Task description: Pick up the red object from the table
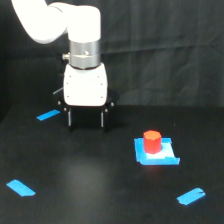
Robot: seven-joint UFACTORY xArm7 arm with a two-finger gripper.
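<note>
The red object (152,141), a short red-orange cylinder, stands upright on the blue square patch (156,153) on the black table (90,175), right of centre in the exterior view. My gripper (85,122) hangs from the white arm at the upper left of the cylinder, well apart from it. Its two thin dark fingers (69,118) point down with a wide gap between them and nothing held. The fingertips are dark against the dark table, so their height above it is hard to tell.
Three blue tape strips lie on the table: one (48,115) left of the gripper, one (21,188) at the front left, one (191,196) at the front right. A dark wall backs the scene.
</note>
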